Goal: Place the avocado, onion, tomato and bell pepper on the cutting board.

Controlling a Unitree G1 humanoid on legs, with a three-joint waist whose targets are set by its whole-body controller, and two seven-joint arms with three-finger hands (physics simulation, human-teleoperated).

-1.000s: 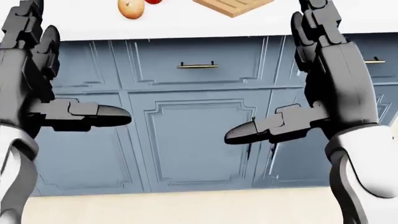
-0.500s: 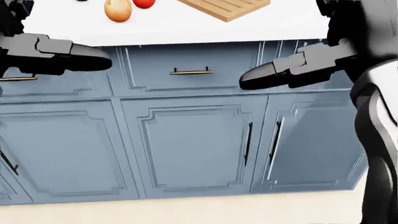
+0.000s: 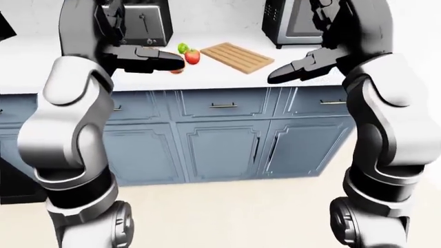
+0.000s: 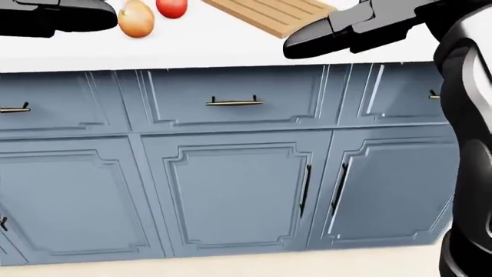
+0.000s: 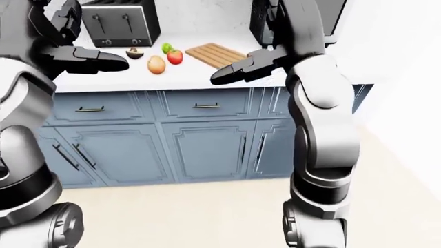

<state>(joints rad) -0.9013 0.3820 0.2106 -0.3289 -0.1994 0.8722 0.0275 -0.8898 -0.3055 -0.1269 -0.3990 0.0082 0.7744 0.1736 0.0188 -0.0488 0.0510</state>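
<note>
Since the earlier frames the whole head view has shifted: the white tabletop [image 5: 207, 72] edge sits lower in the picture and more of its surface shows, so the camera has moved. Both hands also stand higher in that view now.

At the left of the right-eye view, the robot's dark left hand [image 5: 93, 59] is raised over the tabletop edge, fingers stretched forward and apart, holding nothing. Above it stands a silver two-slot toaster [image 5: 120, 23] near the wall. Just right of the hand's fingertips lies the dark brown halved avocado [image 5: 134, 52], then the tan round onion [image 5: 156, 64], with the red tomato [image 5: 175, 57] just beside it and the green bell pepper [image 5: 166, 48] above, partly hidden by the tomato. All four rest on the tabletop, none on the pale wooden slatted cutting board [image 5: 215, 55], which lies at an angle to their right and is bare. Right of the board, the dark right hand [image 5: 241, 70] hovers with fingers extended and apart, gripping nothing. Blue panelled cabinet doors [image 4: 235, 193] fill the space below.
</note>
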